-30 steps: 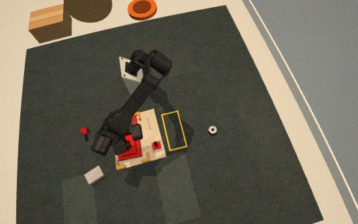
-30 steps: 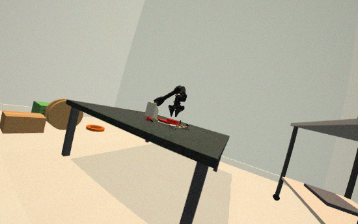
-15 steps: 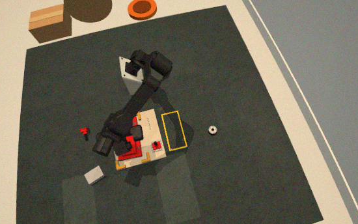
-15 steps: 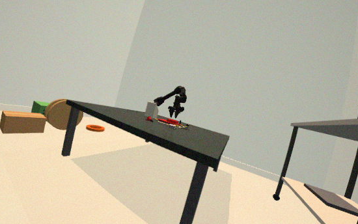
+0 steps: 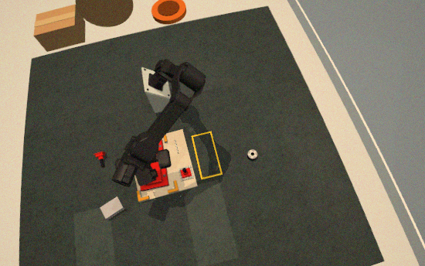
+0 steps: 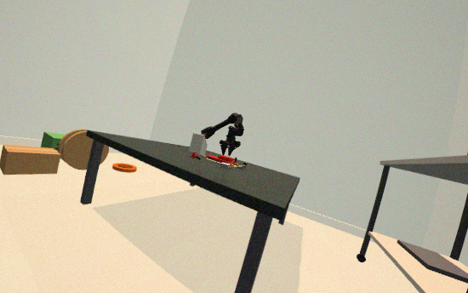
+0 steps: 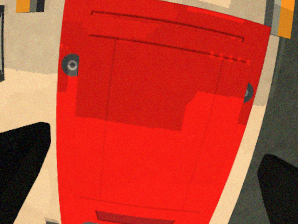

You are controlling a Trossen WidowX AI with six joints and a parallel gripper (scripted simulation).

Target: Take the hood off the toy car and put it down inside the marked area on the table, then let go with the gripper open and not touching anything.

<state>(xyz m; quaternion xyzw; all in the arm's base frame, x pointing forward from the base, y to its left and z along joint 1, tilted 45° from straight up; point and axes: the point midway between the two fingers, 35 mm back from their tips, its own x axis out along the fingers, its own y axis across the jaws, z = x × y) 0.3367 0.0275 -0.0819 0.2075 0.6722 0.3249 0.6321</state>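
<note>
The dark table [image 5: 286,201] [image 6: 230,175] is standing on a pale floor [image 5: 0,155] [image 6: 38,238] before grey walls [image 6: 315,85] — the red toy car [image 5: 164,182] [image 6: 220,161] [image 7: 150,150] is lying on it, beside the yellow outline [image 5: 198,158]. Above the car, the tool [image 5: 147,175] [image 6: 226,154] [image 7: 160,152] is standing wide — gripping nothing.

White box [image 5: 112,207] near board | orange ring [image 5: 155,16] [image 6: 124,170] on floor | grey shelf [image 6: 442,160]
</note>
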